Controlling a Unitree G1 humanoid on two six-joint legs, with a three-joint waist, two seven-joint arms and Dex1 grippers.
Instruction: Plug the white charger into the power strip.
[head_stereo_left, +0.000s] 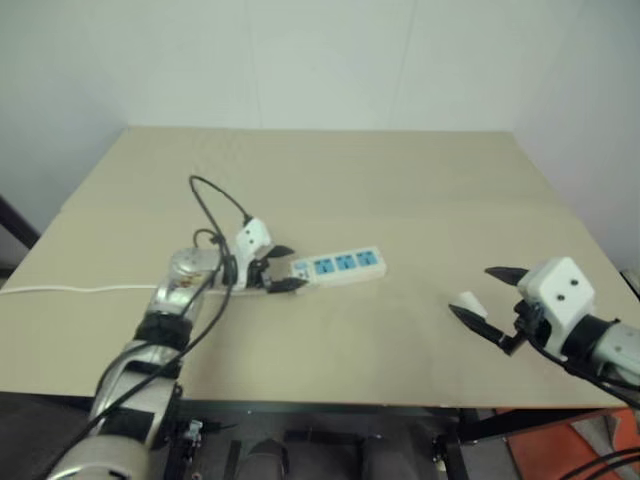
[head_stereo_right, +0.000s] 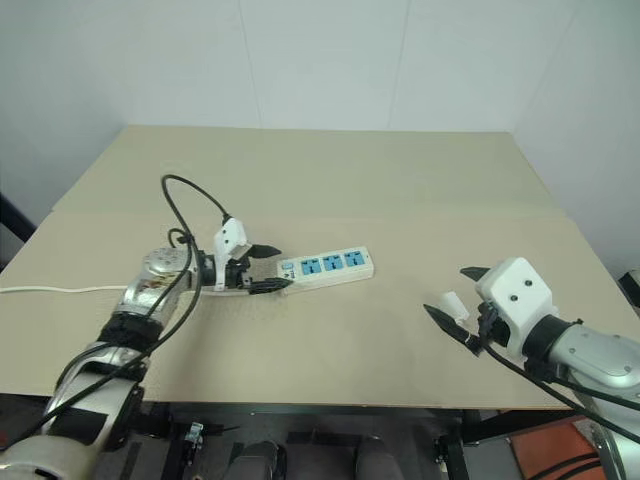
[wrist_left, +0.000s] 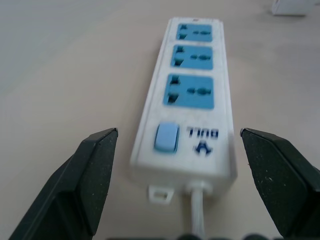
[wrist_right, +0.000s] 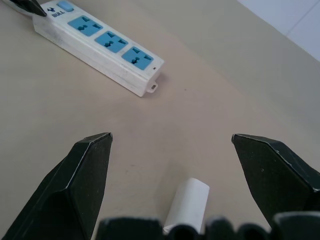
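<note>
**Both grippers spread wide, charger and strip well apart on the table**

The power strip (head_stereo_left: 338, 266) lies flat on the tan table (head_stereo_left: 400, 190), near the centre in the head views, its long axis running left to right with a slight upward tilt toward the right. Its three blue sockets (wrist_left: 189, 91) face up and all three are empty; nothing is plugged into any of them. A pale blue switch (wrist_left: 166, 137) sits at the cord end, and a thin white cord (head_stereo_left: 60, 289) leaves that end and trails off to the left edge of the frame.

The left gripper (head_stereo_left: 281, 268) is at the strip's switch end. Its two black fingers (wrist_left: 85, 180) are parted, one on each side of that end, with clear gaps between the pads and the strip's sides in the left wrist view; it grasps nothing.

The white charger (head_stereo_right: 452, 304) lies on the table at the lower right of the head views, well apart from the strip. The right gripper (head_stereo_right: 455, 296) is over it with its fingers (wrist_right: 80, 185) spread wide; in the right wrist view the charger (wrist_right: 189, 202) lies between them, touching neither, so this gripper too is released and empty.
</note>
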